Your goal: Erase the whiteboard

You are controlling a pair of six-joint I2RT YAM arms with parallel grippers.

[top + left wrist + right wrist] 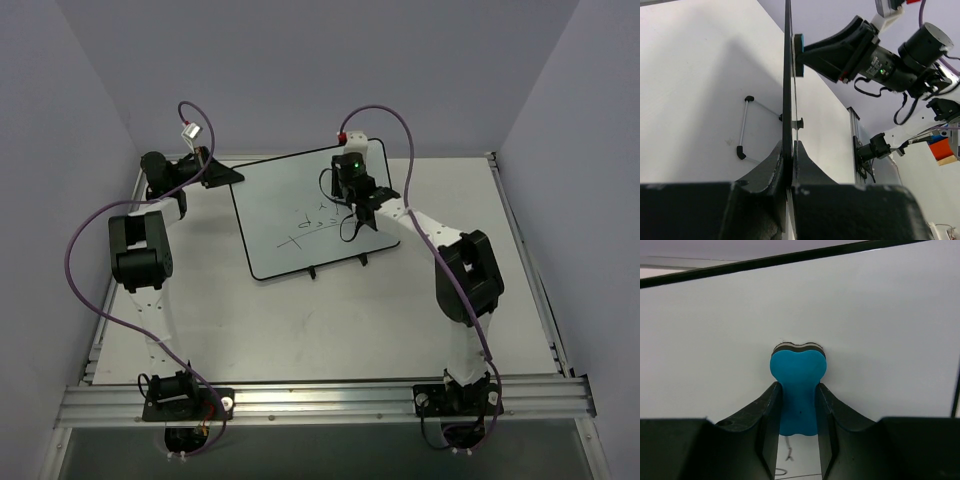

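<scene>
The whiteboard (270, 205) is resting mid-tabletop (300, 330), bearing pen marks (312, 226). The right claw (797, 390) is clamping a blue eraser (798, 365) and pressing it against the board. At the far-left corner, the left claw (789, 150) is pinching the frame edge.

- The right gripper (350, 185) is covering the far right part of the whiteboard (285, 205) from above, hiding the blue eraser (798, 372) there.
- The pen marks (312, 222) are showing too small to read.
- The left gripper (788, 147) is seeing the board only edge-on, so its face is staying out of sight.
- The right fingers (767, 410) are hiding the eraser's lower sides.
</scene>
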